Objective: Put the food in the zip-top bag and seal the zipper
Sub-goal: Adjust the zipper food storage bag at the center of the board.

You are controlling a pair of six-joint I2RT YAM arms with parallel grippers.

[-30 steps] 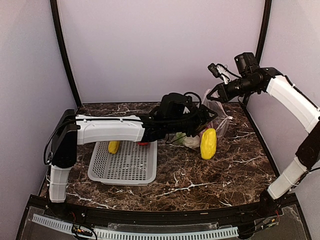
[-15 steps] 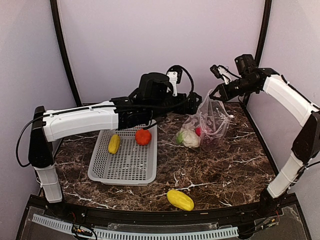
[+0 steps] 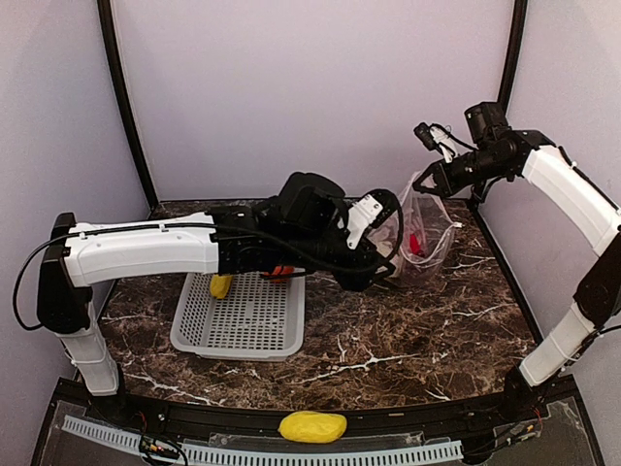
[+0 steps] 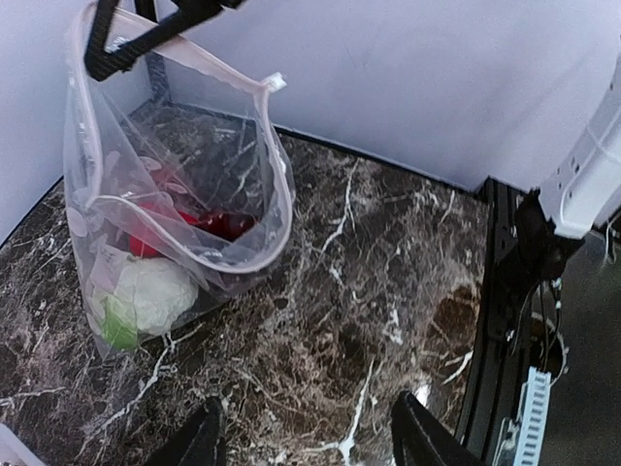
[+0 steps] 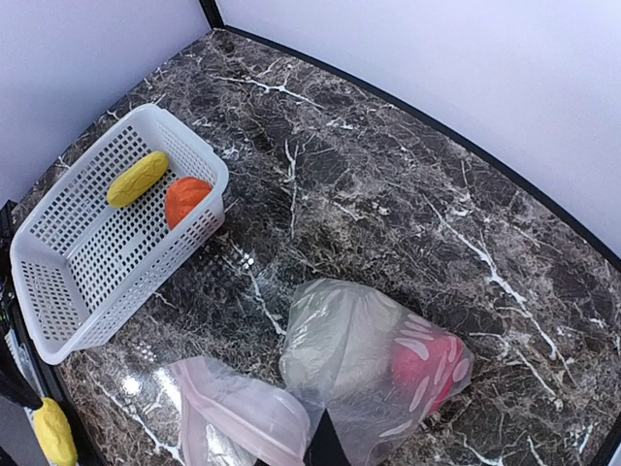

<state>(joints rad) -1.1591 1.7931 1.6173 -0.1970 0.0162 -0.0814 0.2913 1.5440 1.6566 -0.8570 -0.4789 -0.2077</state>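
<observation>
R claw [image 3: 425, 184] pinches rim of clear dotted plastic zip-top bag [image 4: 126, 194] hanging below it, white cauliflower [image 4: 155, 291] inside. L claw [image 4: 309, 442] wide, empty, beside bag.

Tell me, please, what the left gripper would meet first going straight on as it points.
Probably the marble table; the line from the left gripper seems to pass beside the zip-top bag, though depth is unclear.

On the desk [image 3: 408, 340], left of centre: basket [image 3: 238, 349]. At its far end, long fruit [image 5: 137, 179] left of round piece [image 5: 185, 199]. Far right: zip-top bag [image 3: 432, 254], upright, mouth pinched in right hand [image 3: 423, 183]. Inside it: cauliflower [image 4: 150, 291] and pepper [image 4: 223, 225]. One stray fruit [image 3: 311, 426] off the desk, on front ledge [image 3: 408, 417].
</observation>
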